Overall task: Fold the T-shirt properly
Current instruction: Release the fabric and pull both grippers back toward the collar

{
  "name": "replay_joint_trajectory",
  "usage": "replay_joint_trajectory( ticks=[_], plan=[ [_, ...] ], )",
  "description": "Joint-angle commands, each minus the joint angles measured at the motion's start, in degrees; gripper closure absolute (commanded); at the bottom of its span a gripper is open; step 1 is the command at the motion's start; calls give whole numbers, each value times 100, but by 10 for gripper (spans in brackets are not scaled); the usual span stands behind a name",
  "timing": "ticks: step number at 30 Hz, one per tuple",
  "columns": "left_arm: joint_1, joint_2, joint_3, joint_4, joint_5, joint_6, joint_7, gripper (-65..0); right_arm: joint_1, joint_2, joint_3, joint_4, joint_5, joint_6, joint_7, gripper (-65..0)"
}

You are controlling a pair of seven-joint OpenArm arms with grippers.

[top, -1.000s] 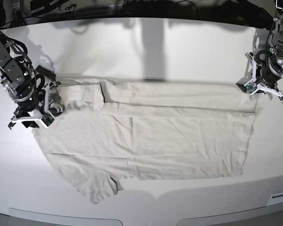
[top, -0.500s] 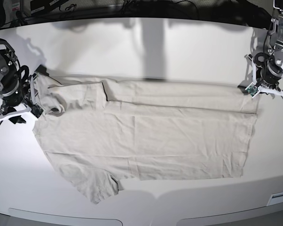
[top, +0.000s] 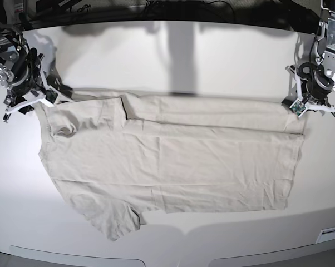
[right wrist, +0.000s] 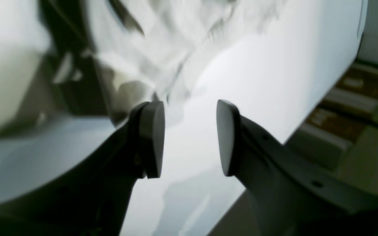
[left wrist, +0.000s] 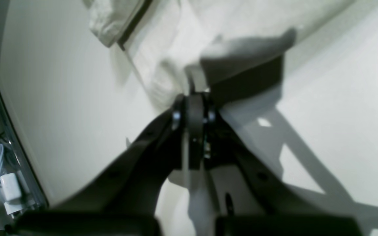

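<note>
The T-shirt (top: 167, 158) lies spread flat across the middle of the white table (top: 173, 55) in the base view, its far long edge folded over toward the near side and one sleeve sticking out at the near left corner. The right gripper (top: 27, 102) sits at the shirt's far left corner, just beside the cloth. The left gripper (top: 312, 105) sits at the far right corner, close against the folded edge.

In the left wrist view, the left gripper (left wrist: 195, 108) has its fingers pressed together with no gap between them. The T-shirt (left wrist: 176, 42) lies just beyond the tips; the picture is too blurred to tell whether any cloth is pinched. A white cable and plug (left wrist: 7, 186) lie past the table edge.

In the right wrist view, the right gripper (right wrist: 190, 137) stands with its pads (right wrist: 153, 137) wide apart and only bare table between them. The T-shirt (right wrist: 176, 49), blurred, lies beyond the tips.
</note>
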Motion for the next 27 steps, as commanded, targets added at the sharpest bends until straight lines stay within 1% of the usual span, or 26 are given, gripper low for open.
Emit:
replay_joint_trajectory(
  ticks=[1, 3, 5, 8, 9, 12, 15, 21, 24, 27],
  plan=[
    [0, -63, 4, 37, -72, -90, -4, 0, -26, 138, 76, 157, -85, -68, -46, -250],
    [0, -63, 4, 37, -72, -90, -7, 0, -221, 133, 76, 380, -184, -68, -227, -250],
    [0, -63, 4, 37, -72, -90, -7, 0, -494, 107, 76, 645, -511, -118, -393, -250],
    [-2, -66, 4, 37, -72, -87, -9, 0, -828, -7, 76, 820, -981, -446, -487, -251],
    [-2, -66, 4, 37, -72, -90, -9, 0, -890, -57, 76, 807, -1038, -496, -498, -251],
    [0, -66, 4, 37, -72, -90, -52, 0, -1003, -219, 76, 664, -1051, -494, -494, -251],
    [0, -66, 4, 37, -72, -90, -118, 0, -1047, -363, 76, 470, -1145, -496, -437, -251],
    [0, -66, 4, 37, -72, -90, -140, 0, -1032, -575, 76, 0, -1386, -509, -26, -251],
    [0, -66, 4, 37, -72, -90, -140, 0, -907, -756, 76, -326, -1655, -638, 153, -251],
    [-2, -66, 4, 37, -72, -90, -157, 0, -680, -896, 76, -555, -1738, -848, 151, -251]
  ],
)
